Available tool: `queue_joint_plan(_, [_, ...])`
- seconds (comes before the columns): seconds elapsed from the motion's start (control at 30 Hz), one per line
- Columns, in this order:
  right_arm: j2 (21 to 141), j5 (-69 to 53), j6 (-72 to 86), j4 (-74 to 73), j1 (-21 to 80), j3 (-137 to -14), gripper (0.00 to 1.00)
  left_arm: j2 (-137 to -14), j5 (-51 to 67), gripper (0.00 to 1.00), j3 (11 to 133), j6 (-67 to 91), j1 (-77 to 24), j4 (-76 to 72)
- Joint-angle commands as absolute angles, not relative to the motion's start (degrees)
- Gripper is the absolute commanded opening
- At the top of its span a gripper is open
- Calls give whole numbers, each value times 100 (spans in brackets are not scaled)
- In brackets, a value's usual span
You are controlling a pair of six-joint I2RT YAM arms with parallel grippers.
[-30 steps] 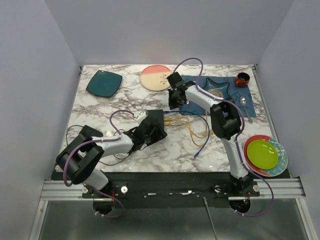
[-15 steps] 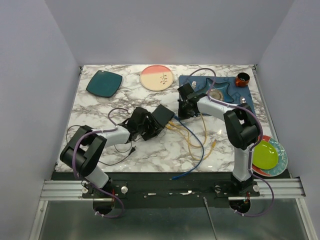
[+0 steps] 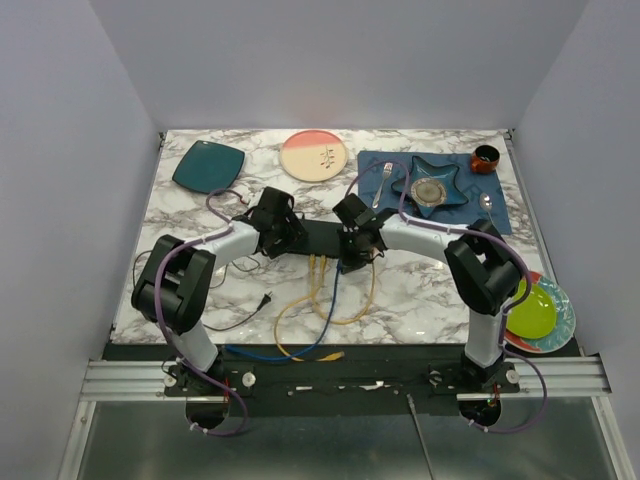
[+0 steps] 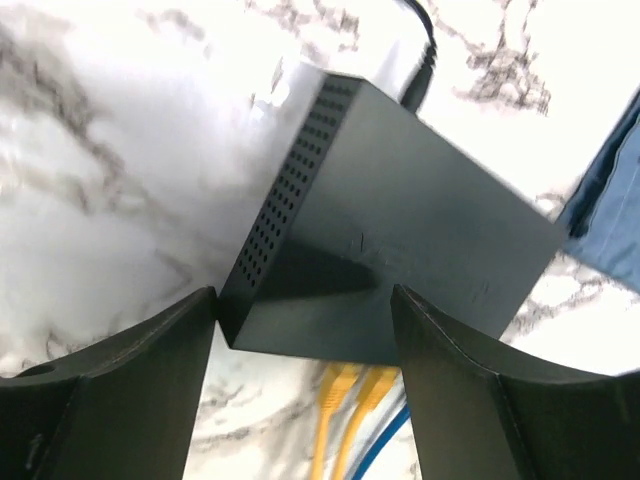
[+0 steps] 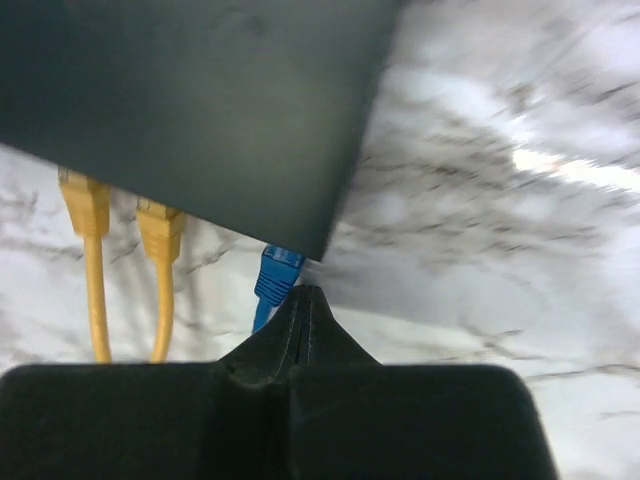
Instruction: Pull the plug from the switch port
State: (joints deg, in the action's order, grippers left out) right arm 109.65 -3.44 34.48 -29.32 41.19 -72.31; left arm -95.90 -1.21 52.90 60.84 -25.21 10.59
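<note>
**While both arms close in from either side, the switch lies mid-surface with its plugs in**

Where the top view looks down on the marble surface [image 3: 200, 215], the switch [image 3: 320, 238] lies flat near the middle, between the two arms. The left gripper [image 3: 285, 232] is at its left end and the right gripper [image 3: 352, 240] at its right end.

From the near edge of the switch, yellow cables [image 3: 318, 290] loop toward the arm bases, and a blue cable [image 3: 290, 352] runs along the front edge of the surface.

On the left wrist camera, the left gripper [image 4: 302, 300] has its fingers [image 4: 110, 390] spread wide. A corner of the switch [image 4: 400, 250] lies between them, and the left fingertip is right at its perforated side.

On the right wrist camera, the right gripper [image 5: 305, 297] has its fingers pressed together with nothing visible between them. Its tip is just beside the blue plug [image 5: 278, 275], which is seated in the socket nearest the switch's corner. Two yellow plugs [image 5: 85, 200] are seated further along the row.

A teal plate [image 3: 208, 166] and a pink plate [image 3: 313, 155] lie at the far side.
</note>
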Motion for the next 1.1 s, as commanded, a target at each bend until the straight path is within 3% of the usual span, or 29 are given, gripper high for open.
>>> queue_joint_plan(0.0, [10960,-1345,3964,-2373,4535,-7233,1,-10125,44,78,5695,5898,-2619,1670])
queue_joint_plan(0.27, [10241,163,3789,-2828,4535,-7207,2,-9616,-421,79,5862,5722,-2198,1986])
queue_joint_plan(0.47, [9502,1667,3525,-3129,4535,-7374,16,-8632,-1010,85,5705,5459,-2153,2276])
queue_joint_plan(0.53, [9133,1731,3254,-2884,4526,-7217,50,-8212,-1055,91,5573,5406,-2153,2250])
queue_joint_plan(0.57, [9036,1610,3148,-2604,4535,-7077,68,-8070,-1055,99,5424,5362,-2153,2233])
queue_joint_plan(0.6, [8957,1521,3077,-2497,4526,-7023,93,-7920,-1029,99,5327,5344,-2162,2215])
queue_joint_plan(0.63, [8904,1451,2980,-2426,4526,-7005,98,-7649,-994,99,5230,5361,-2153,2128])
queue_joint_plan(0.87, [8281,1020,3023,-1041,4526,-6356,100,-6602,-9,99,3914,5422,-2162,977])
queue_joint_plan(1.07, [7385,1467,3146,-56,4535,-5416,92,-5740,430,99,2937,5774,-2162,150])
